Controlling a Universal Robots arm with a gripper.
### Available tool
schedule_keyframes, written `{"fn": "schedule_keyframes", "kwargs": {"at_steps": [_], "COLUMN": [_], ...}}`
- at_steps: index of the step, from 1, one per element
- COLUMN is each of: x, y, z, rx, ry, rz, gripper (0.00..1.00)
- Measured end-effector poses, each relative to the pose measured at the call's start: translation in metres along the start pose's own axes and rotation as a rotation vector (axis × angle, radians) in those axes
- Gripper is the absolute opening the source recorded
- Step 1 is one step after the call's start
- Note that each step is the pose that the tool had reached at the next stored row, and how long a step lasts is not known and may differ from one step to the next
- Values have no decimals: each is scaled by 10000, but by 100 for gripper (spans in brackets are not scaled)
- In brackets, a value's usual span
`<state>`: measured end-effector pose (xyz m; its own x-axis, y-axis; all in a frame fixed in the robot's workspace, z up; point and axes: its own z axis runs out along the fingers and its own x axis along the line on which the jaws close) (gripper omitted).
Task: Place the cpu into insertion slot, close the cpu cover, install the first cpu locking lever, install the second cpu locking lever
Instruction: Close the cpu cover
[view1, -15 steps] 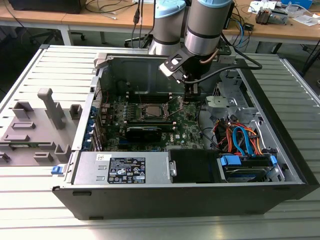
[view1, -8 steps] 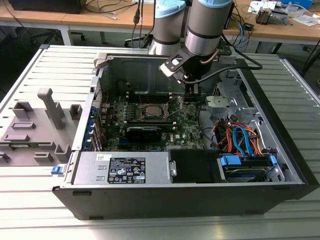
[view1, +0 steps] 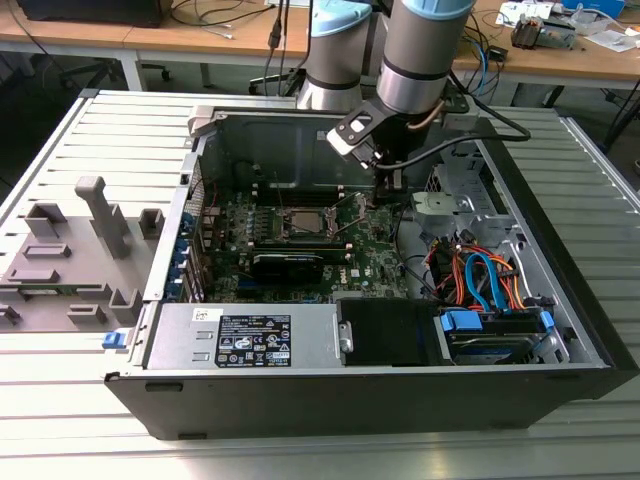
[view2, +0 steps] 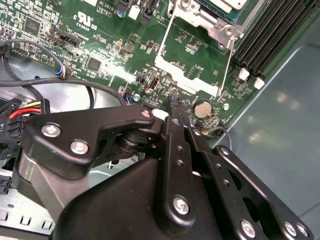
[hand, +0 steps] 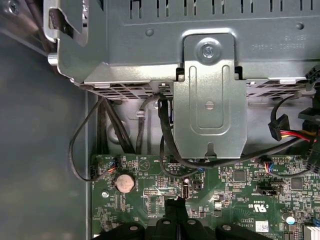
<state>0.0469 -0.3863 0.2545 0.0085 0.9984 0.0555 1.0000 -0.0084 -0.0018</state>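
So we've got the slatted grey metal table (view1: 60, 400) with the open black-and-grey computer case (view1: 400, 400) lying on it, and a grey moulded plastic fixture (view1: 60, 260) beside the case on the exterior view's left. The grey-and-light-blue robot arm (view1: 420, 50) reaches down into the case from the far side.

Inside is the green circuit board (view1: 370, 250). The black gripper (view1: 390, 188) hangs over it, on the exterior view's right of the small square insertion slot with the silvery metal rim (view1: 303, 222) and clearly apart from it.

In both wrist views the gripper's black fingers (view2: 172, 130) are pressed together into one narrow tip, and we can't see anything pinched between them. The tip sits low over the board, just beside the round silvery coin battery (hand: 125, 183).

In the second wrist view the thin silvery cpu cover frame with its square window (view2: 182, 80) is swung open off the socket. It lies between the slot and the fingertips, near them but not touching, and green board shows through its window.

As for the cpu, we honestly can't tell whether it's seated. There's only a pale patch at the socket's corner in the second wrist view, and a pale grey-brown centre in the exterior view.
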Motion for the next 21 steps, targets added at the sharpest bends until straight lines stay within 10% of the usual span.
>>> {"fn": "schedule_keyframes", "kwargs": {"at_steps": [14,21], "x": [-4,0], "y": [-29,-211], "z": [96,103], "rx": [0,-8], "ry": [0,1], "rz": [0,0], "gripper": [11,11]}}
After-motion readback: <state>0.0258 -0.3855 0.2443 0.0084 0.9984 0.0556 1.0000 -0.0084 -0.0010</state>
